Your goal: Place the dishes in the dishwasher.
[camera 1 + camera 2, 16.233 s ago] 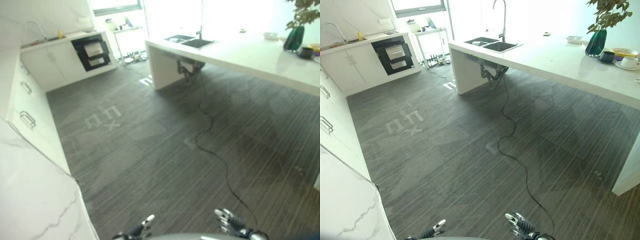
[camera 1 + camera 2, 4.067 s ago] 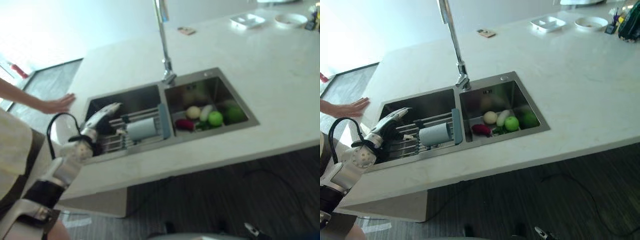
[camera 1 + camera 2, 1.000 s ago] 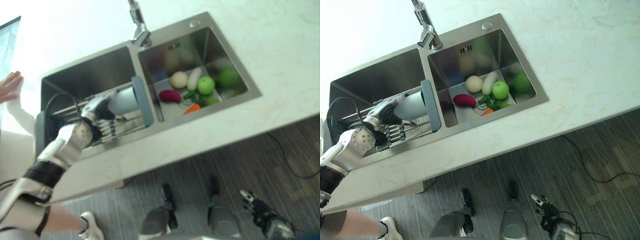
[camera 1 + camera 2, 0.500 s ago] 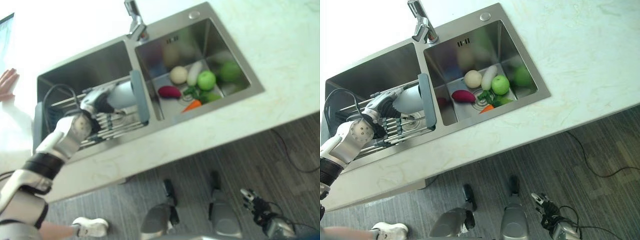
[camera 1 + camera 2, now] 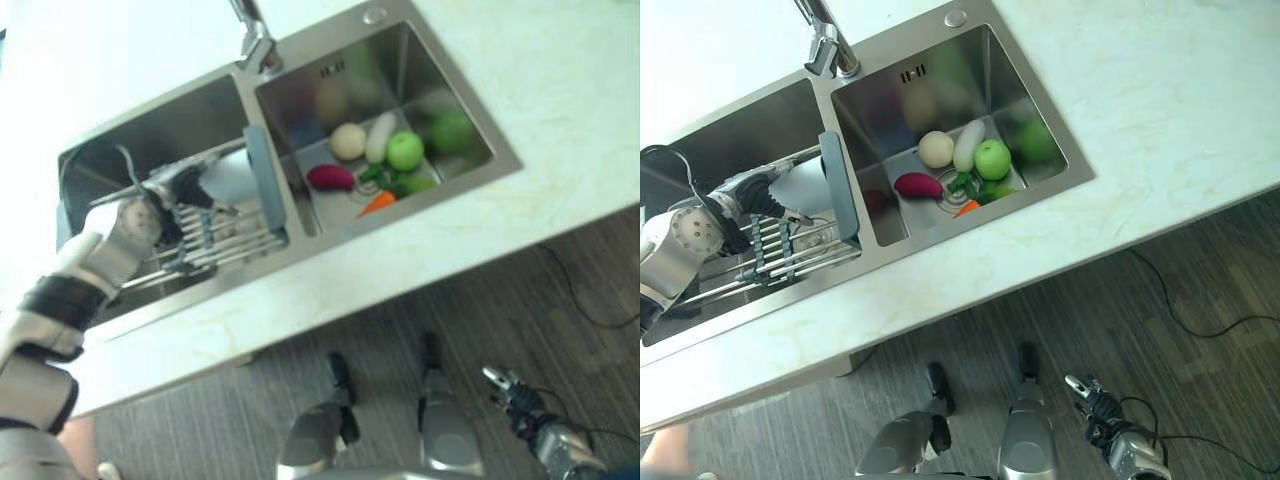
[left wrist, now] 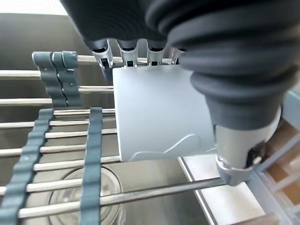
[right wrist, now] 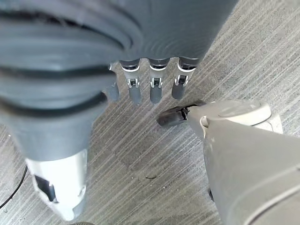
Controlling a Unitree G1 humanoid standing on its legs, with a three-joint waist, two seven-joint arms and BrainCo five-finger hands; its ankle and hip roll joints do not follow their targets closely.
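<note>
A pale blue cup [image 6: 161,112] lies on its side on a roll-up metal rack [image 5: 215,245] across the left basin of a steel double sink [image 5: 420,205]. My left hand [image 5: 135,225] reaches in from the left and is on the cup [image 5: 805,185]. Its fingers [image 6: 129,54] go over the far side with their tips hidden. Its thumb [image 6: 236,150] lies against the cup's near side. The cup rests on the rack bars. My right hand [image 5: 1090,395] hangs low over the floor, fingers [image 7: 157,86] straight and holding nothing.
The right basin holds a green apple [image 5: 405,150], a purple vegetable [image 5: 330,177], a carrot [image 5: 377,203] and pale vegetables [image 5: 347,140]. A tall faucet [image 5: 250,40] stands behind the divider. The pale stone counter [image 5: 560,110] surrounds the sink, above grey striped floor [image 5: 590,270].
The whole view has shifted. My left hand has moved in over the cup on the rack. The person's hand at the far left is gone from view. My right hand still hangs.
</note>
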